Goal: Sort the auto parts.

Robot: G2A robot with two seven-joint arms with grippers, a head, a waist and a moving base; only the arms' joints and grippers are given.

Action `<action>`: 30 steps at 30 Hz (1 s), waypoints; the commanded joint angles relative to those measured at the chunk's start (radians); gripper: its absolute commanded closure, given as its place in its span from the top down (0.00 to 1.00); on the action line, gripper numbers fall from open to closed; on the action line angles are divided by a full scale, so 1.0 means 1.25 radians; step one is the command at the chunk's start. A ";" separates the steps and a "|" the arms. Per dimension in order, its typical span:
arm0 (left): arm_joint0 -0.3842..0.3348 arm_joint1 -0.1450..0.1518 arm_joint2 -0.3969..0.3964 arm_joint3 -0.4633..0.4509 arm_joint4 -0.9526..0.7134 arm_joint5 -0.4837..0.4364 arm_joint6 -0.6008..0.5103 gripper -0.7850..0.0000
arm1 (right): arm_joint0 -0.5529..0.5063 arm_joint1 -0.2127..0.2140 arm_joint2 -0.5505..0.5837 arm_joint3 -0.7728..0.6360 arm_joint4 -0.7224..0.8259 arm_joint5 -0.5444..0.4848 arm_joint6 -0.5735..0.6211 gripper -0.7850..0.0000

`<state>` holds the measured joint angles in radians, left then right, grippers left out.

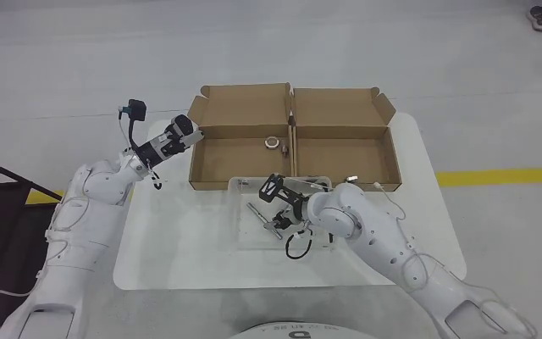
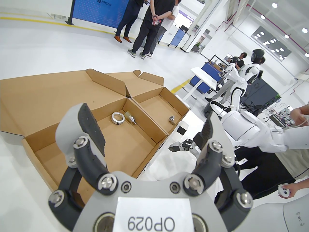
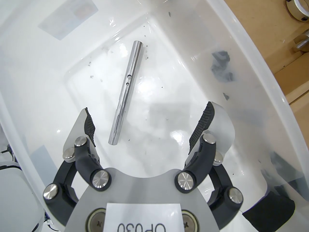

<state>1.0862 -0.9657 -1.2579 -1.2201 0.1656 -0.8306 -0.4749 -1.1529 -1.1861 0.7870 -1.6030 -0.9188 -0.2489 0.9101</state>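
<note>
A slim metal rod lies on the floor of a clear plastic bin at the table's middle. My right gripper hangs open just above the rod's near end, fingers to either side of it. In the left cardboard box rest a metal ring collar and a threaded bolt-like part. A small metal part sits in the right cardboard box. My left gripper is open and empty, held above the left box's outer corner.
The two open boxes stand side by side at the back of the white table, flaps raised behind them. The bin sits directly in front of them. Bare tabletop lies left and right of the bin.
</note>
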 commanded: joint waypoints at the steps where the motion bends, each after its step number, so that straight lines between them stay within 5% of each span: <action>1: 0.000 0.000 0.000 0.000 0.000 0.000 0.000 1.00 | 0.000 0.000 0.000 0.000 0.000 0.000 0.000 1.00; 17: 0.000 0.000 0.000 0.000 0.000 0.000 0.000 1.00 | -0.001 0.000 0.002 0.002 -0.003 0.006 -0.003 1.00; 25: 0.000 0.000 0.000 0.000 0.000 0.000 0.000 1.00 | -0.075 0.024 0.064 -0.063 -0.053 0.025 -0.019 1.00; 30: 0.000 0.000 0.000 0.000 0.000 0.000 0.000 1.00 | -0.113 0.039 0.098 -0.123 -0.084 0.014 0.002 0.83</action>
<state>1.0862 -0.9657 -1.2579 -1.2201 0.1656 -0.8306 -0.4749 -1.2877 -1.1404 0.9038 -1.7436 -1.0178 -0.2280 0.9095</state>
